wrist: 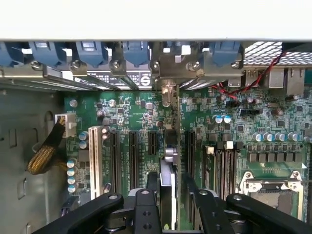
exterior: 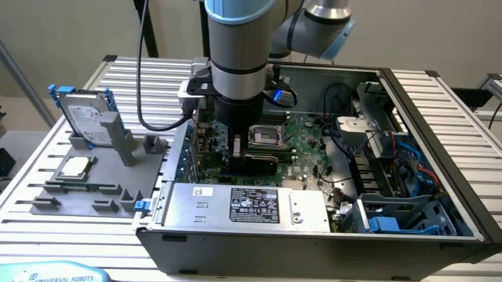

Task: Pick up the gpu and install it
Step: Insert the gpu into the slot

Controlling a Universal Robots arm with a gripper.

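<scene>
Black two-fingered gripper [wrist: 168,204] is seen lowered inside the open dark grey computer case [exterior: 439,147], part open around the thin black-faced gpu [wrist: 168,170]. The card stands edge-on, upright over the green motherboard [wrist: 136,117] among the long black expansion slots [wrist: 132,158], its silver bracket [wrist: 168,90] reaching the case's rear wall. On the grey fixture tray [exterior: 86,200] outside, a silver hard drive with blue rails [exterior: 82,114] and a small square silver processor chip [exterior: 74,167] are seen.
</scene>
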